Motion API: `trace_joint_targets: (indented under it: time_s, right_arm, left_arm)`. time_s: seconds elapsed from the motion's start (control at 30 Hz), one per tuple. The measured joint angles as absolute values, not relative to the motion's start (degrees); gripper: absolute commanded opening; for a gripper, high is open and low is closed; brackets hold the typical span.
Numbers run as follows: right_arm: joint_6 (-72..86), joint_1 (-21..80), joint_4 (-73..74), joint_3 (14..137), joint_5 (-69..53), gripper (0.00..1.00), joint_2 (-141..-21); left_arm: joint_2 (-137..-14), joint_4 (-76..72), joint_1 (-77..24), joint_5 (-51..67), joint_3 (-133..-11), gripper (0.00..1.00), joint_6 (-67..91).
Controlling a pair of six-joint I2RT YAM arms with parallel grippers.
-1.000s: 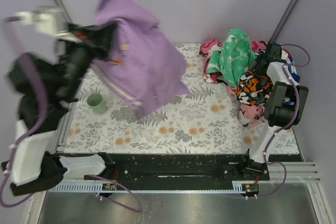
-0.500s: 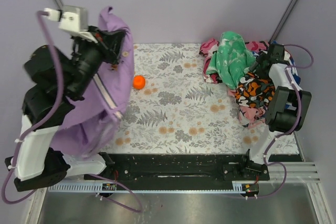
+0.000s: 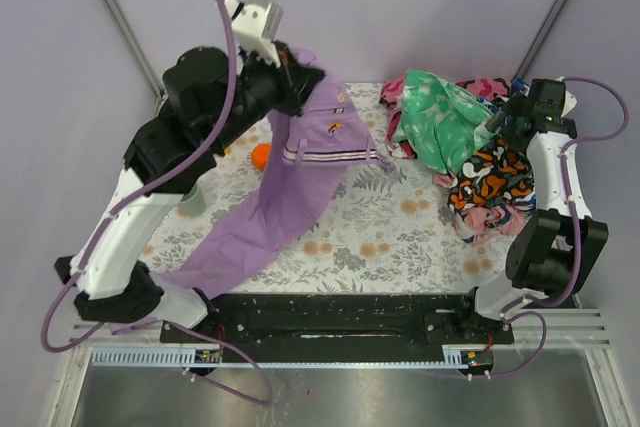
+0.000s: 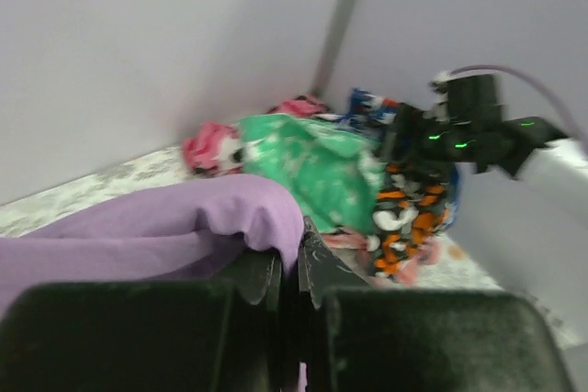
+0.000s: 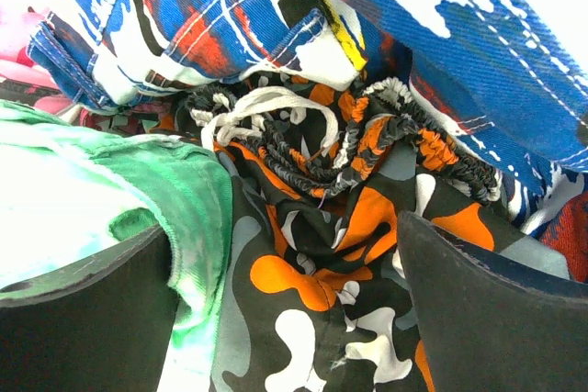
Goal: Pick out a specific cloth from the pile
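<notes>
Lilac shirt [image 3: 310, 162] hangs from the left gripper [image 3: 292, 69] at the far-left-centre of the table, jaws pinched tight on a fold near the collar. In the wrist view the purple fabric [image 4: 175, 227] bunches right at the closed fingertips of that gripper [image 4: 292, 259].

Long axis runs diagonally: top at the grip, striped band approx mid-length, hem trailing down-left onto the floral mat [image 3: 400, 232] toward the near-left corner. So it's part lifted, part dragging. 1 sleeve tip points right, ending near the pile [image 3: 455, 142]; can't tell if it touches.

Judgement: shirt looks separated from the heap. Next move is to carry the shirt right/far, toward and over the pile. Left arm is the only 1 placed for it.

Right gripper [image 3: 503, 125] sits over the pile at far right, well apart from the shirt body. Its jaws stand wide [image 5: 285, 296], 1 pad each side of the orange-black camo cloth [image 5: 312, 254], w/ blue-white-red denim [image 5: 230, 16] beyond and green-white cloth [image 5: 119, 190] to 1 side; nothing gripped.

Orange ball [image 3: 261, 155] lies just beside the shirt's left edge.
</notes>
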State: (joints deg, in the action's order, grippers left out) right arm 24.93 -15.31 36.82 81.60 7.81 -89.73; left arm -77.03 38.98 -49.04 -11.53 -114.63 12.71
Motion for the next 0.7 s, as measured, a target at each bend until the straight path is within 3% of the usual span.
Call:
trace_joint_targets:
  time_s: [0.27,0.7]
  right_arm:
    - [24.9,-15.4,36.8,80.1,7.8,1.00,-90.3]
    - [24.9,-15.5,35.1,78.5,7.9,0.99,-91.8]
  left_arm:
    - [-96.9,34.7,-49.0,6.0,-140.6,0.00,18.2]
    - [-116.1,4.4,-48.6,21.9,-146.4,0.00,37.3]
